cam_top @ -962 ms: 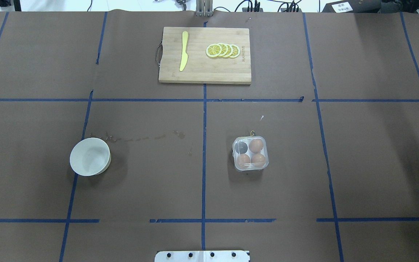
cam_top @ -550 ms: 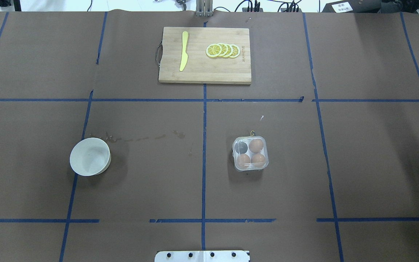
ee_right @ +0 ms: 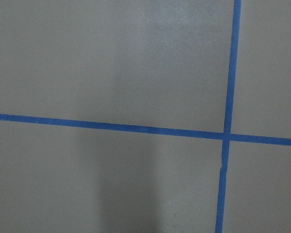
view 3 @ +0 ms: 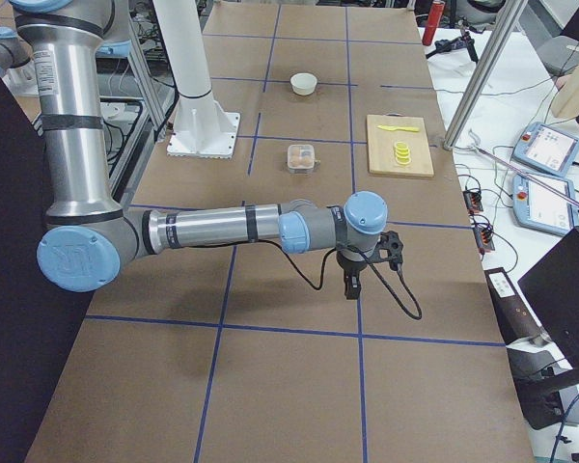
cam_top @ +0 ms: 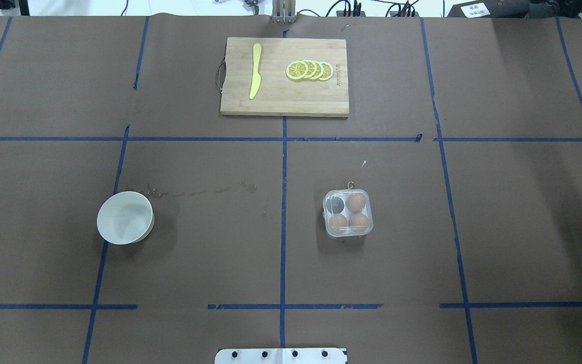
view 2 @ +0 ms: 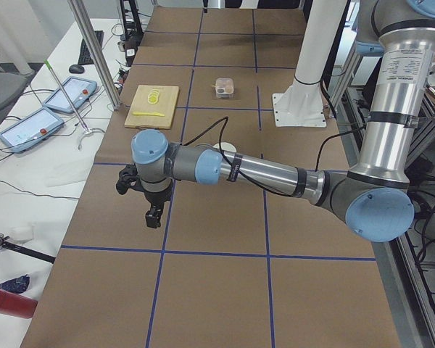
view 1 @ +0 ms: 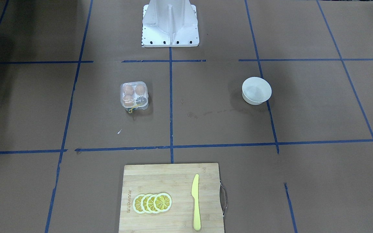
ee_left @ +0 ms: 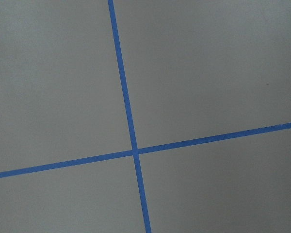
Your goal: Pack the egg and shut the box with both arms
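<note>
My left fingers (view 2: 154, 217) hang low in the left-centre of the exterior left view, pointing down above the brown surface (cam_top: 210, 253). They are a small dark shape there, and I cannot tell whether they are spread or pressed together. My left wrist camera sees only bare surface and two crossing lines of blue tape (ee_left: 126, 104).

In the overhead view, a round white bowl (cam_top: 125, 218) sits at centre left, on a blue line. At top centre lies a wooden cutting board (cam_top: 291, 98), with a yellow knife (cam_top: 255, 71) on its left half and a fan of lemon slices (cam_top: 310, 70) on its right half. Below it, just right of the middle line, the box (cam_top: 348, 231) stands at mid-frame, well apart from the bowl. It holds three tan-brown eggs (cam_top: 355, 202): one in the upper-right cell and one in each lower cell. The upper-left cell looks dark. A bit of yellow string (cam_top: 351, 184) shows at the box's top edge. The clear lid seems to lie over the cells, but I cannot tell if it is latched.

My right fingers (view 3: 351, 285) hang right of centre in the exterior right view, pointing down above the surface, far from the box. I cannot tell their state either.
</note>
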Robot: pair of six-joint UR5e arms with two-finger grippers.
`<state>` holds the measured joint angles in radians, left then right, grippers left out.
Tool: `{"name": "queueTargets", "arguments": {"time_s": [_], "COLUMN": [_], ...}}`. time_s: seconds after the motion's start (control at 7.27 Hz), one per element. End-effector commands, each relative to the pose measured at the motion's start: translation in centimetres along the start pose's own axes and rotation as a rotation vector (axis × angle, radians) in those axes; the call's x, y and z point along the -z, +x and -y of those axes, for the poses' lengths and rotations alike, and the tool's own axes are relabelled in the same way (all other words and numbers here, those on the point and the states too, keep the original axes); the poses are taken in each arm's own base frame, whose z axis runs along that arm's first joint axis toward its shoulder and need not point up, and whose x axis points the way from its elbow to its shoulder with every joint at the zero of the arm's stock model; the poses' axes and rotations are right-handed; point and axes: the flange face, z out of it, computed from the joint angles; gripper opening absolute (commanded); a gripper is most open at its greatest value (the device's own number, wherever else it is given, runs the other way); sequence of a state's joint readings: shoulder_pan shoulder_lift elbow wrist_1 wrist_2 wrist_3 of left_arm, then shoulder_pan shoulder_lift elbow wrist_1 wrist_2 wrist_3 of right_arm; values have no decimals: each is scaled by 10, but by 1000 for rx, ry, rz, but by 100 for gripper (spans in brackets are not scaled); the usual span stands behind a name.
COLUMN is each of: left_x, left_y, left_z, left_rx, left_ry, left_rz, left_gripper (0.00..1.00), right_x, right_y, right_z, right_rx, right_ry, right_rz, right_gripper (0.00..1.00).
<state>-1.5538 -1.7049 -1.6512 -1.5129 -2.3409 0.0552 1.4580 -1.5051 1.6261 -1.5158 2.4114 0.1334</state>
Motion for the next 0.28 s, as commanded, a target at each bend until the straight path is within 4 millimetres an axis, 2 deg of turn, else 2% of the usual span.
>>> {"name": "queueTargets", "arguments": {"time_s": [0.0,0.14], "left_x": [-1,-1], "left_y": [-1,-1], "left_z": [-1,-3], "left_rx": [1,5], "left_ry": [-1,-3], "left_rz": [-3,-3], "left_gripper": [100,100], "right_x": [-1,-2], "right_y": [1,2], "right_z": [-1,-2], "right_rx": [-2,-3], "right_ry": [-2,-3], "right_rz": [-2,-2], "right_gripper": [100,100]}}
